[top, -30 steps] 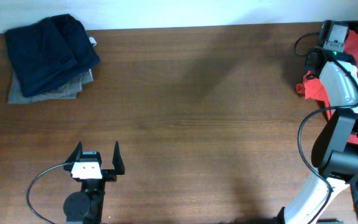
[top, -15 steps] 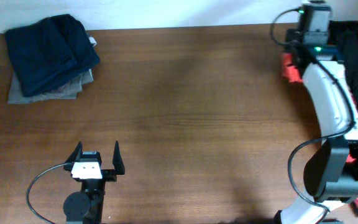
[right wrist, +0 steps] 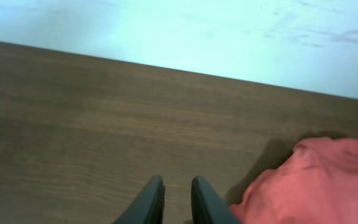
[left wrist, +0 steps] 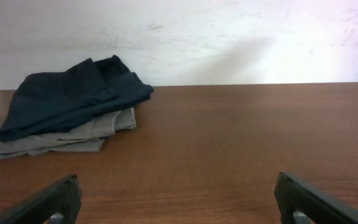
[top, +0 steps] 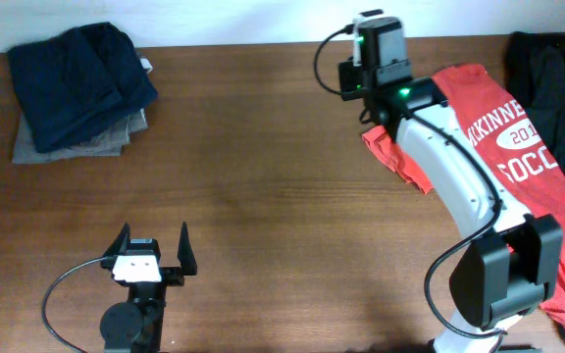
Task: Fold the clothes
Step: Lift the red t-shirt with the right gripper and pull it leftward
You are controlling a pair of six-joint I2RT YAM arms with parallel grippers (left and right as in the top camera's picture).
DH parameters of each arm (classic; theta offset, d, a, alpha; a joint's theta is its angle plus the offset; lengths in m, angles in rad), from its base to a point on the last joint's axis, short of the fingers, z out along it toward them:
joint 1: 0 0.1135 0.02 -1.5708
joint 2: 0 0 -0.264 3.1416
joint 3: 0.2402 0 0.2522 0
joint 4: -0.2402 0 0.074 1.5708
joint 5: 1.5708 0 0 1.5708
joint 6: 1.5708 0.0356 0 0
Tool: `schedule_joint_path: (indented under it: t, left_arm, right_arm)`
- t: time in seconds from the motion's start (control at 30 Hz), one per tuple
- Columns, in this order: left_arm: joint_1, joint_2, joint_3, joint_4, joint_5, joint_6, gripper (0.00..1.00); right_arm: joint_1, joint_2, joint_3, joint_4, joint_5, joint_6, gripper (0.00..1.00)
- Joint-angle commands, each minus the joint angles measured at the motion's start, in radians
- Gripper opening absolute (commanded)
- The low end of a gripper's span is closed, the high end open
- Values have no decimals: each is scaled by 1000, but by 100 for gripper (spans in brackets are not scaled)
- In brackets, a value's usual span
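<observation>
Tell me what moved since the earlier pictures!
The right gripper swung left along the far edge of the table, jaws nearly closed, apparently pinching the red T-shirt, and dragged it out across the wood. The left gripper and the folded dark pile stayed put.

T-shirt [top: 464,88] lettering [top: 523,147] partly hidden; right fingers [right wrist: 151,199] cropped.
</observation>
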State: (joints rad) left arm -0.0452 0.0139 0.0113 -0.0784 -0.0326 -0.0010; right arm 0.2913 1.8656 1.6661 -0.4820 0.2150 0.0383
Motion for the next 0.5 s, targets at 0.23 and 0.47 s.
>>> schedule_joint_path:
  t: [0.23,0.47]
  left_arm:
    - [5,-8,-2,-5,11,-3,99]
    - [5,-8,-2,-5,11,-3,99]
  right_arm:
    - [-118,120,17,2,125,30,41]
    - [-182,287,17,7,32,42,51]
